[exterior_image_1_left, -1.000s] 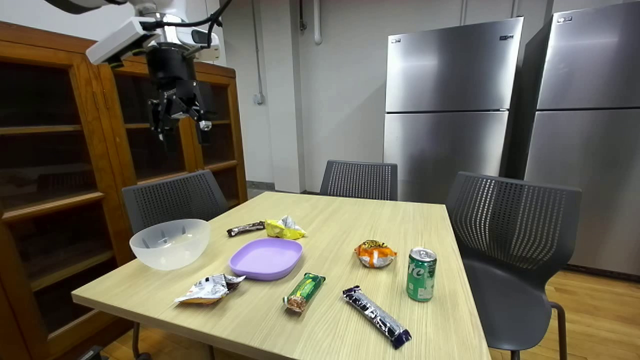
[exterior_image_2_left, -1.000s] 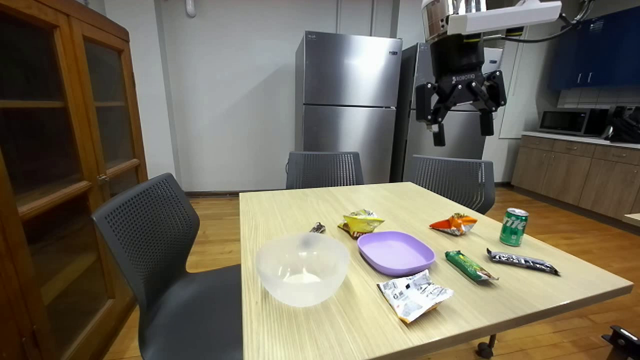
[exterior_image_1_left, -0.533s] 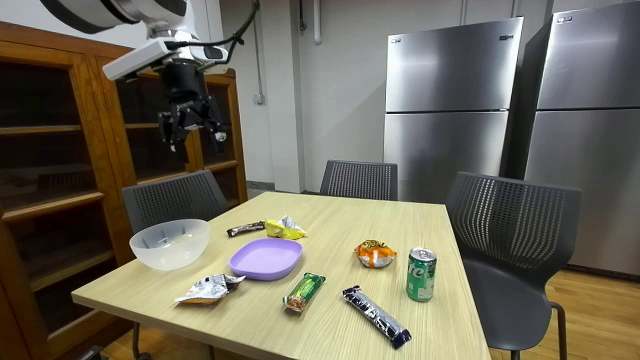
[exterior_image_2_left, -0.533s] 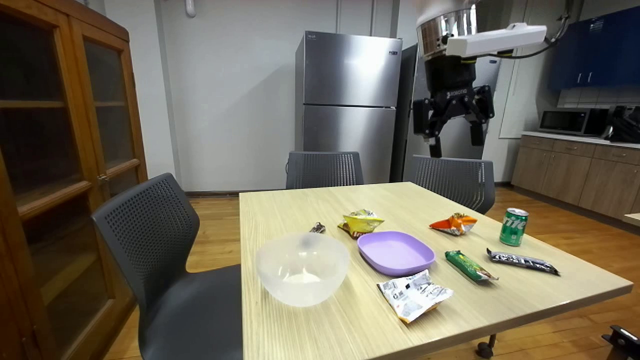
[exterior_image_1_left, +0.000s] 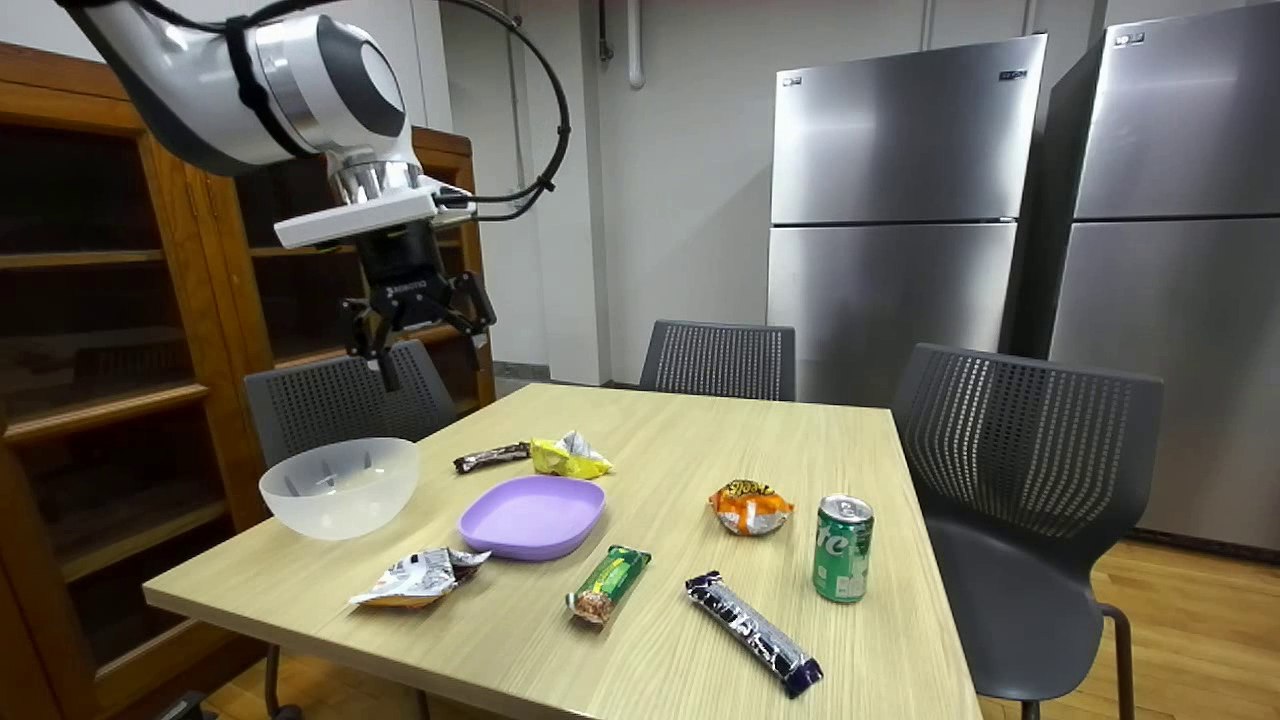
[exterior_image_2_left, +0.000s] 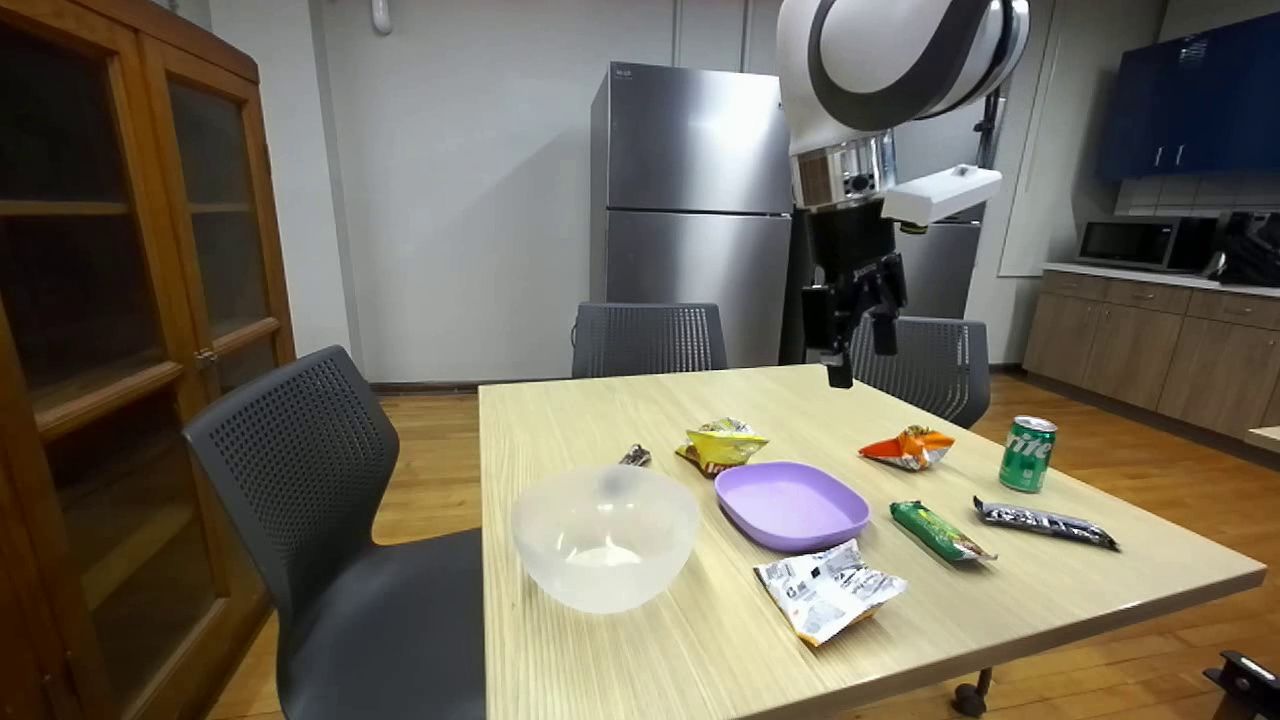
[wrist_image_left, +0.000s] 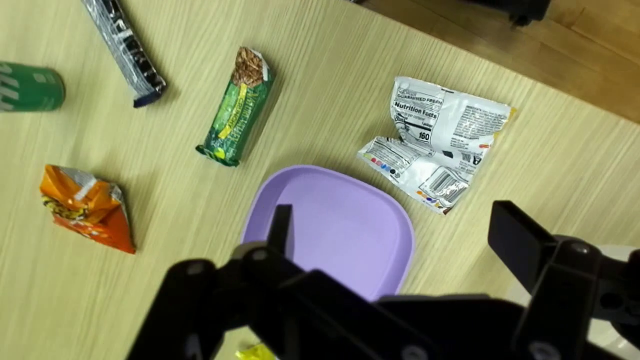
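Got a good view of the pincer (wrist_image_left: 392, 227) from here: it hangs above the tabletop (exterior_image_1_left: 680, 430), spread wide, nothing in its grip. Below it there's a purple plate (wrist_image_left: 345, 230), with a silvery-white snack bag (wrist_image_left: 435, 140) just beside that and a green-wrapped bar (wrist_image_left: 236, 107) near it too. Frosted bowl (exterior_image_1_left: 340, 510) sits by the edge; green can (exterior_image_1_left: 842, 555) stands upright, well apart.

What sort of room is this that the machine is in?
Most likely a shared kitchen or break room, though I can't be certain: there are tall steel refrigerators, a microwave, and a table with chairs around it.
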